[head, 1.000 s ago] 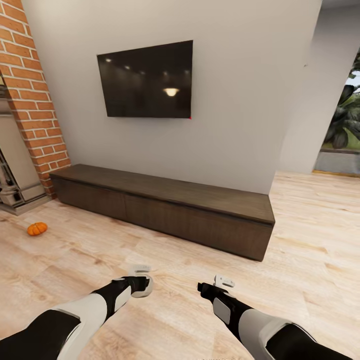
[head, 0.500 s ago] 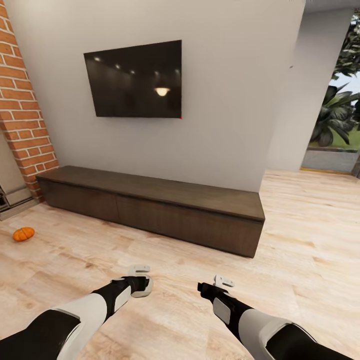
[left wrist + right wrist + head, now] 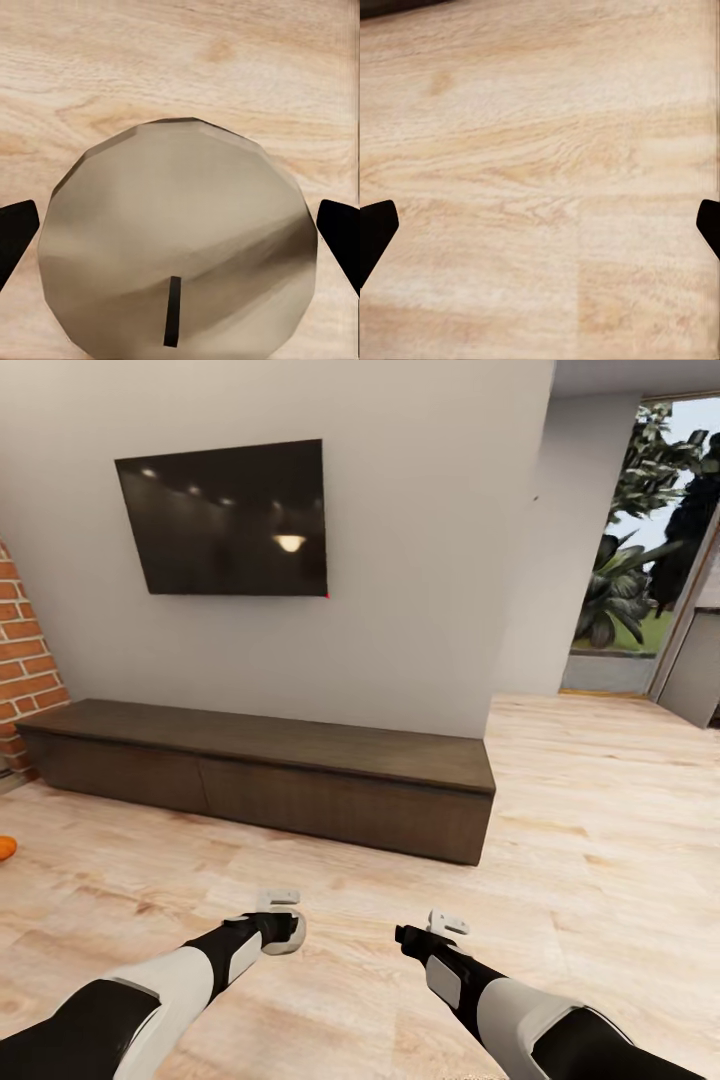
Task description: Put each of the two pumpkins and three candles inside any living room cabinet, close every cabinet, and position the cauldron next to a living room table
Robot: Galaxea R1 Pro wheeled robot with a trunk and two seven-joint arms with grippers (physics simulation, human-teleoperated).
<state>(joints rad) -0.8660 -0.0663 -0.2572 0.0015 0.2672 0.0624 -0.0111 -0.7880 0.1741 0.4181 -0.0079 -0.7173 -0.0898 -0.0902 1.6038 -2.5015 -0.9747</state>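
The left gripper [image 3: 283,932] is clamped on a candle [image 3: 176,240]; the left wrist view shows its faceted beige end with a dark wick between the two black fingertips [image 3: 15,232], while the head view gives only a pale edge of it at the gripper. The right gripper [image 3: 432,932] stands spread with nothing between its tips, above bare wooden floor [image 3: 540,150]. Beyond both, the cabinet [image 3: 260,780] lies closed against the wall under a television [image 3: 225,520]. A pumpkin [image 3: 5,847] sits on the floor, off the cabinet's left end.
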